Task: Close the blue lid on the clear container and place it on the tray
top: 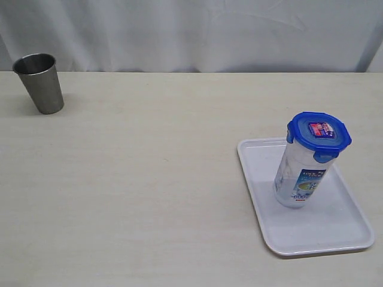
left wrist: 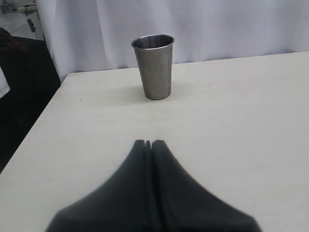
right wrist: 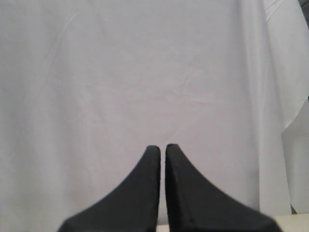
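Observation:
The clear container (top: 301, 176) stands upright on the white tray (top: 335, 233) at the right of the table. Its blue lid (top: 318, 136) sits on top, flaps down, sticker showing. Neither arm appears in the exterior view. In the left wrist view my left gripper (left wrist: 148, 143) is shut with nothing in it, hovering over bare table and facing the steel cup. In the right wrist view my right gripper (right wrist: 162, 147) is shut apart from a thin slit, empty, and faces only the white curtain. Container, lid and tray are out of both wrist views.
A steel cup (top: 40, 82) stands at the back left of the table; the left wrist view shows the steel cup (left wrist: 154, 66) ahead of the fingers. A white curtain (top: 191, 33) hangs behind the table. The table's left edge (left wrist: 34, 130) drops to a dark floor.

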`<state>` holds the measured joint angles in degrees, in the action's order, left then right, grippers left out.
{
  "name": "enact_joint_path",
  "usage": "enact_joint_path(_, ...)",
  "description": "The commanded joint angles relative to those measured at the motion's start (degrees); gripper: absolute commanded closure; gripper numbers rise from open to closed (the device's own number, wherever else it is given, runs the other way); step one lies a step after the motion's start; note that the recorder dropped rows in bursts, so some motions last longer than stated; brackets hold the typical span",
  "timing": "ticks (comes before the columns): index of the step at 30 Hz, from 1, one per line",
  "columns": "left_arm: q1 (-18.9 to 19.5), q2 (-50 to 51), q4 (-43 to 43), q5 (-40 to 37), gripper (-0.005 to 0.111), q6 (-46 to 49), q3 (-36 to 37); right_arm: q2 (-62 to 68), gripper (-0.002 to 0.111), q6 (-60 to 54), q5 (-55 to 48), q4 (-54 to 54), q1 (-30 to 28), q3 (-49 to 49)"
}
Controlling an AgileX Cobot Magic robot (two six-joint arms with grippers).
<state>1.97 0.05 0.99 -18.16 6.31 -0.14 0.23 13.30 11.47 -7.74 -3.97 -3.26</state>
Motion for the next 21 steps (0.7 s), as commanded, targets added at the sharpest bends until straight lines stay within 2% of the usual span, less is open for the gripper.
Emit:
enact_joint_path(1, 0.1, 0.0, 0.0, 0.5, 0.107, 0.1, 0.1, -0.2, 0.104, 0.4, 0.8, -1.8, 0.1, 3.3)
enact_joint_path(4, 0.1, 0.0, 0.0, 0.5, 0.107, 0.1, 0.1, -0.2, 0.104, 0.4, -3.5, -1.8, 0.5, 3.3)
enact_joint_path(10, 0.1, 0.0, 0.0, 0.5, 0.107, 0.1, 0.1, -0.2, 0.104, -2.3, -8.9, -1.8, 5.4, 3.3)
enact_joint_path(21, 0.1, 0.0, 0.0, 0.5, 0.107, 0.1, 0.1, -0.2, 0.104, -3.6, -26.9, -1.8, 5.1, 3.3)
